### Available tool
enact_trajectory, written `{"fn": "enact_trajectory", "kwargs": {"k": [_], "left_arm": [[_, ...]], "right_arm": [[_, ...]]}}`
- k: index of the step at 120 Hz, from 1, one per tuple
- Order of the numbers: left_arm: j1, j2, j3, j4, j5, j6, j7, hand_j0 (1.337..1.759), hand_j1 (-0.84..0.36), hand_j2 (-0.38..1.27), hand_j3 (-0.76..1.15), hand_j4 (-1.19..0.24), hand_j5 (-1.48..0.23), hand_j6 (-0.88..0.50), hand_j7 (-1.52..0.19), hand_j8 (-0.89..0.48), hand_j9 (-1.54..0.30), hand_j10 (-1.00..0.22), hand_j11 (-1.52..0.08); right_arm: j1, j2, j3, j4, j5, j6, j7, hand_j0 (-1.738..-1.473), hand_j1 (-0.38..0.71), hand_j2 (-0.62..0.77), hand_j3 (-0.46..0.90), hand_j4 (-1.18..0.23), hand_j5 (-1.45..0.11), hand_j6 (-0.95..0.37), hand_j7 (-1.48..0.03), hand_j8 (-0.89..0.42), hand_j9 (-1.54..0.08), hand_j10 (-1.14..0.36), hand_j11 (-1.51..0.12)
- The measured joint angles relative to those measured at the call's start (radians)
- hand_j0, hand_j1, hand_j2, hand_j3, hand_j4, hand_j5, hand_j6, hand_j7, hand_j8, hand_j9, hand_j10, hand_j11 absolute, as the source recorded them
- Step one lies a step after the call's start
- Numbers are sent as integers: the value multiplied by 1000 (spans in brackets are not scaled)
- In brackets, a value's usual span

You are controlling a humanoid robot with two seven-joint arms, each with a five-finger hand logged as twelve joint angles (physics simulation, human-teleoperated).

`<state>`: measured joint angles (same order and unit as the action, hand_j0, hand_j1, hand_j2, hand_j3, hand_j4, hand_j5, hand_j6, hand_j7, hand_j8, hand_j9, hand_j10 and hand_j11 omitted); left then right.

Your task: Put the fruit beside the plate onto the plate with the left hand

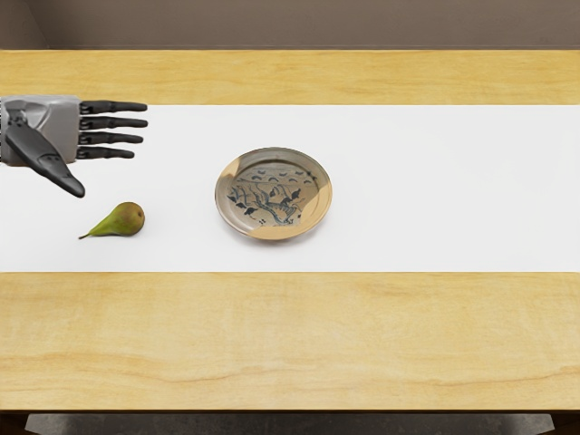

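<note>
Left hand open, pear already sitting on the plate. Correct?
No. The head view shows the pear lying on the white runner, left of the plate and apart from it, not on it. The left hand is open, as stated.

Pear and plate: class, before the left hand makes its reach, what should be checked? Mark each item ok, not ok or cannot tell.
1. Left hand open, holding nothing: ok.
2. Pear lying free on the white mat, touching nothing else: ok.
3. Plate has room for the pear: ok.
4. Nothing between pear and plate: ok.
5. Hand positioned over the pear: not ok, it is farther back.
6. Hand's height above the table: cannot tell.
</note>
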<state>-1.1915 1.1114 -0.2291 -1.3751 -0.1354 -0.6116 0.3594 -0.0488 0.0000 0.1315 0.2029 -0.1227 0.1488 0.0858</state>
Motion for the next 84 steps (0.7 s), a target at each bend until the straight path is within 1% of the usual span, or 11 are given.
{"fn": "enact_trajectory", "kwargs": {"k": [16,26,32,48,58,66,70,74,84], "left_arm": [[0,11,0,2,4,0,20,1658,349,0,0,1,0,1,0,0,0,0,0],[2,45,0,7,21,0,32,1658,349,-1,0,0,0,1,0,0,0,0,0],[-1,48,1,9,43,0,36,1658,349,0,0,1,0,1,0,0,0,0,0],[-11,46,-1,11,184,0,42,1658,349,-1,0,0,0,0,0,-1,0,-1,0],[-27,21,-2,7,280,0,43,1658,349,0,0,-1,0,-1,0,-1,0,-1,0],[-40,17,0,-10,340,5,44,1658,349,-1,0,-2,-1,-3,0,-3,0,-2,0],[-41,22,2,-27,372,29,44,1658,349,-1,0,-2,-1,-3,-1,-3,0,-2,0],[-40,17,1,-42,410,57,53,1658,349,0,0,-3,-1,-3,-1,-3,-1,-3,0],[-42,-23,4,-72,476,139,106,1658,346,0,0,-6,-4,-7,-4,-7,-4,-6,-4]], "right_arm": [[8,0,3,0,2,0,0,-1658,-329,-3,0,-17,-22,-17,-22,-17,-22,-17,-22],[-12,0,1,-1,3,0,0,-1658,-329,-3,0,-17,-22,-17,-22,-17,-22,-17,-22],[-21,0,0,-2,3,0,0,-1658,-329,-3,0,-17,-22,-17,-22,-17,-22,-17,-22],[-30,0,-1,-3,3,0,0,-1658,-329,-3,0,-17,-22,-17,-22,-17,-22,-17,-22],[-32,0,-1,-3,3,0,0,-1658,-329,-3,0,-17,-22,-17,-22,-17,-22,-17,-22],[-33,0,-1,-4,3,0,0,-1658,-329,-3,0,-17,-22,-17,-22,-17,-22,-17,-22],[-33,0,-1,-4,3,0,-1,-1658,-329,-3,0,-17,-22,-17,-22,-17,-22,-17,-22],[-34,0,-1,-3,3,0,0,-1658,-329,-3,0,-17,-22,-17,-22,-17,-22,-17,-22],[-34,0,-1,-3,3,0,0,-1658,-329,-3,0,-17,-22,-17,-22,-17,-22,-17,-22]]}}
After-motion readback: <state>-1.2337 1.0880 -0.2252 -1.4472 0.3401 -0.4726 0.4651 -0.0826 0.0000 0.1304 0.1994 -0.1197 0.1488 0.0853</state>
